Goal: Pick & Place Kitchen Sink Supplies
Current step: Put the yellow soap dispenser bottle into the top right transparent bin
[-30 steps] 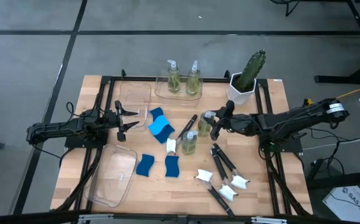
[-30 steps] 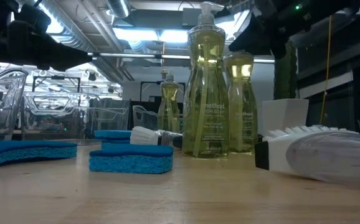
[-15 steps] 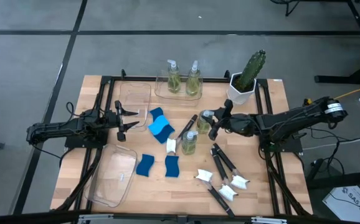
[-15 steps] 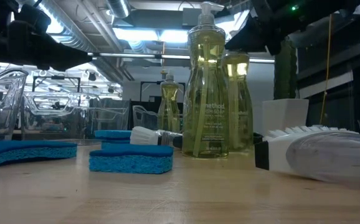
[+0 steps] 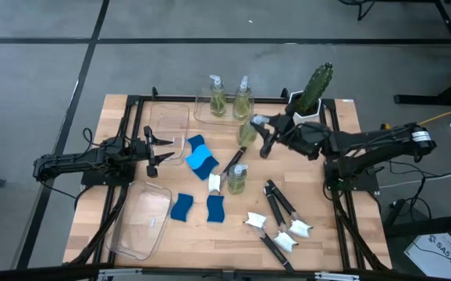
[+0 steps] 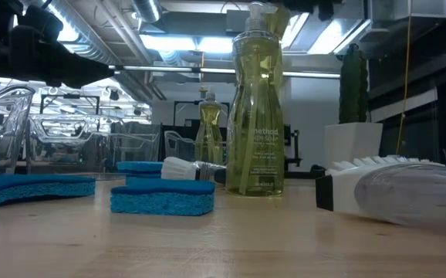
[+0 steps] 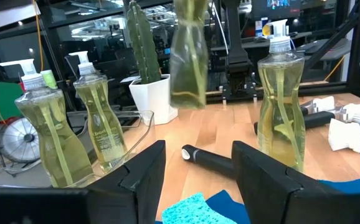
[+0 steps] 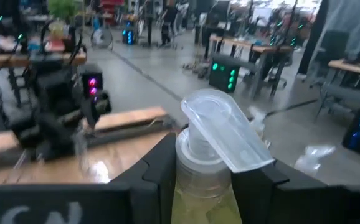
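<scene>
The right end effector (image 5: 263,133) grips a soap bottle (image 5: 247,131) by its neck, apparently lifted off the counter (image 5: 342,226), beside the cactus (image 5: 315,87). Liquid-heavy, smooth plastic; neck hold suits. Left end effector (image 5: 154,151) waits open.

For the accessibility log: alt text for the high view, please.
The right gripper holds a soap bottle lifted near the bin with two bottles. The left gripper waits open at the table's left; sponges and brushes are scattered mid-table.
</scene>
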Tool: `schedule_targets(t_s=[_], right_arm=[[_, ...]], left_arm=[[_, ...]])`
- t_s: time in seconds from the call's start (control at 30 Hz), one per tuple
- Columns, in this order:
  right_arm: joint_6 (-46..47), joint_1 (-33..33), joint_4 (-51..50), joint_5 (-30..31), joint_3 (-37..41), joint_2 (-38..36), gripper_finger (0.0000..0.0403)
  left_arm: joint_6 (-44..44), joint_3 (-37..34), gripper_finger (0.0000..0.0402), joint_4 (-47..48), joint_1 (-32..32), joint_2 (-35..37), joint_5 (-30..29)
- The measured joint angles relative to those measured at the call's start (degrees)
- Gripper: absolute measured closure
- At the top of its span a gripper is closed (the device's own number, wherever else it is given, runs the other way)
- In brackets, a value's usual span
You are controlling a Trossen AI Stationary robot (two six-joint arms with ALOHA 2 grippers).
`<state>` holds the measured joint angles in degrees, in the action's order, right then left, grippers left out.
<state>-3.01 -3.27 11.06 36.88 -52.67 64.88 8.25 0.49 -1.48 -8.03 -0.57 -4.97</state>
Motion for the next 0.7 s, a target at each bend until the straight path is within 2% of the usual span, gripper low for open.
schedule_targets(t_s=[0.23, 0.53, 0.7], right_arm=[[-0.7, 5.33, 1.25, -0.38, -2.39, 0.68, 0.0283], [-1.96, 13.68, 9.44, -9.23, -2.39, 5.63, 0.0283], [-2.15, 17.66, 11.96, -11.72, -2.39, 8.76, 0.0283]], left_arm=[[0.0, -0.02, 0.0224, 0.0, 0.02, -0.01, 0.0], [0.0, -0.01, 0.0223, 0.0, 0.01, 0.01, 0.0], [0.0, -0.02, 0.0222, 0.0, 0.0, -0.01, 0.0]])
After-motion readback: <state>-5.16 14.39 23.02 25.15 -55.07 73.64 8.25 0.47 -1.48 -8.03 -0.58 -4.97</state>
